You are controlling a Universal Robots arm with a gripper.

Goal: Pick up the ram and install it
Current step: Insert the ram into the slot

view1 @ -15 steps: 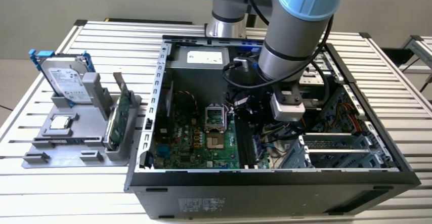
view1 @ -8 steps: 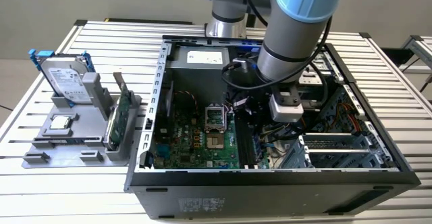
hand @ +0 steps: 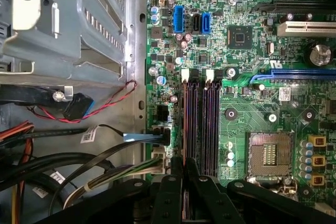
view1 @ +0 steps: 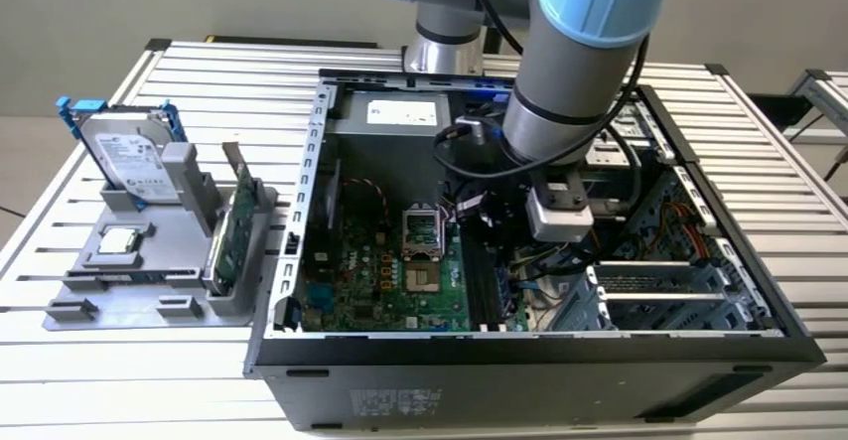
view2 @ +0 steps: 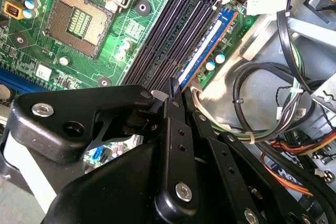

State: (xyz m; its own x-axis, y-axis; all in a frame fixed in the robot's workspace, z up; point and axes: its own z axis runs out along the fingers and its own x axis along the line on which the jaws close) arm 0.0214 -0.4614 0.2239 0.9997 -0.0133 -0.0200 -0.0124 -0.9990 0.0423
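Slatted metal table (view1: 199,73), open PC case (view1: 530,346) on it. Landmark: memory slots (hand: 202,124). My gripper (view2: 173,90) low over slots' middle, fingers narrow, pinched on ram (view2: 202,51), as far as I judge. Ram lies along outermost slot, edge-down, parallel to slots, so its contacts meet the socket. Seating depth: cannot tell.

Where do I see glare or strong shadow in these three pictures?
In the exterior view, the table slats are brightly lit, while the inside of the computer case lies in shade. In the second wrist view, glare whitens the blue ram, and the black claw is a dark mass. In the first wrist view, the motherboard is evenly lit.
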